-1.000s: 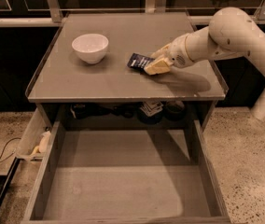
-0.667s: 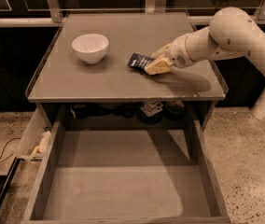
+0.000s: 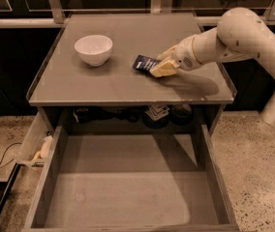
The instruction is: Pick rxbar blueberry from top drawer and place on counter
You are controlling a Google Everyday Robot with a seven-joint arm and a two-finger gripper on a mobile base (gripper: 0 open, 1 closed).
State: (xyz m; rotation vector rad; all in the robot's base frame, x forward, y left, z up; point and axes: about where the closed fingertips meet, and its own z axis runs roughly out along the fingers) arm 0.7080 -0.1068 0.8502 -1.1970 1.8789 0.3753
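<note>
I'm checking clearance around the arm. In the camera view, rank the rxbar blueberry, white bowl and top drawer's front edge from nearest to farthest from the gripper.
The gripper is over the counter's right half.
1. rxbar blueberry: at its tip, just left.
2. white bowl: farther left on the counter.
3. top drawer's front edge: below, closest to the camera.

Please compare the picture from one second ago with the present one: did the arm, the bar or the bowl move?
Nothing has visibly changed. The gripper stays over the counter, at the right end of the rxbar blueberry. The white bowl keeps its place to the left of them, and the top drawer is open as before.
</note>
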